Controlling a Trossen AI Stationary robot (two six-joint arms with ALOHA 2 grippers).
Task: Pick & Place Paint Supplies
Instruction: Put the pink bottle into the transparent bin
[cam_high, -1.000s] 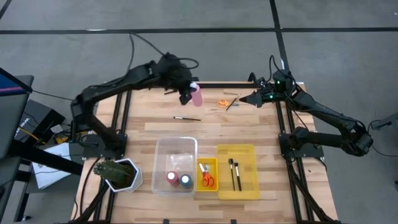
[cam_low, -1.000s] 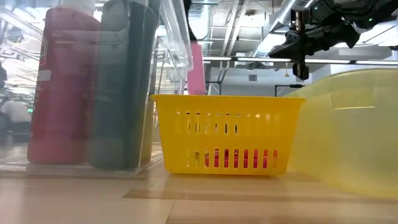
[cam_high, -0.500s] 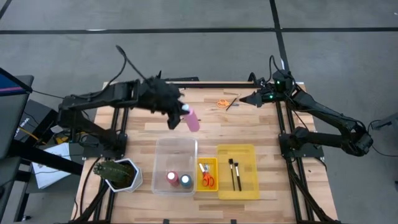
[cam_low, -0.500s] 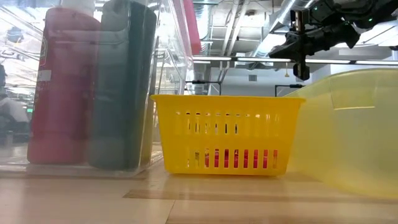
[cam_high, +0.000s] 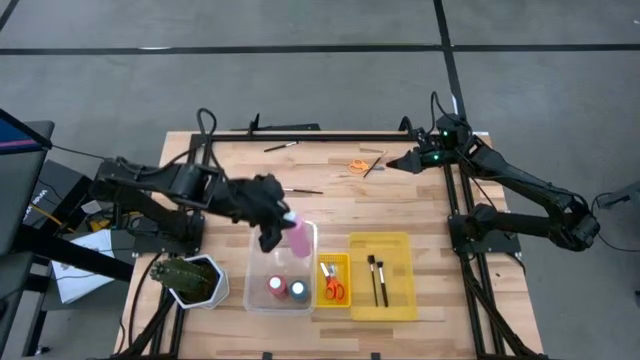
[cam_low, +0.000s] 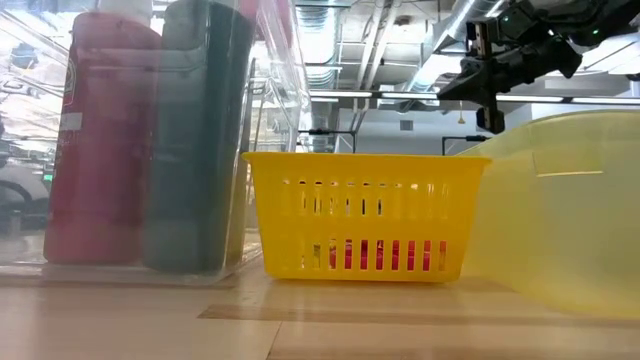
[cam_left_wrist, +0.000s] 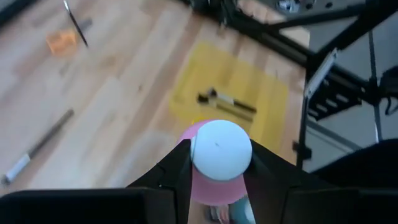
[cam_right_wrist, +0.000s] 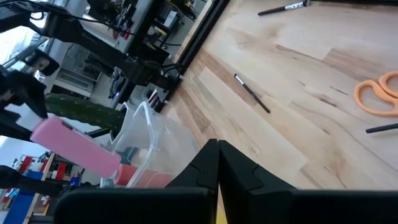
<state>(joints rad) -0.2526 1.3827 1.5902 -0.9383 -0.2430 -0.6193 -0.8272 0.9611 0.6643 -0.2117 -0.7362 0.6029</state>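
The left pincer (cam_high: 272, 226) is hanging over the 12 o'clock edge of the clear bin (cam_high: 256, 268), its fingers clamped on the pink bottle (cam_high: 298, 236), which is tilted with its white cap (cam_left_wrist: 221, 149) facing the wrist camera. The bottle is in the air above the bin, not touching it. Two bottles, red (cam_high: 276, 287) and blue (cam_high: 298, 290), are standing at the bin's 6 o'clock end.

The step in hand looks to be the drop into the bin. To do it well, the arm should be bringing the bottle nearer upright and lowering it into the bare 12 o'clock half, clear of the two standing bottles — a release from height, or on the tilt, could knock them over or bounce off the rim. The fingers should be parting only once the base is near the floor of the bin.

The right pincer (cam_high: 392, 162) is waiting at the desk's (cam_high: 230, 190) 1 o'clock corner, fingers together and holding nothing — just beside it are lying loose orange scissors (cam_high: 357, 165) and a brush (cam_high: 373, 166). Two more brushes (cam_high: 301, 190) are lying toward 12 o'clock.
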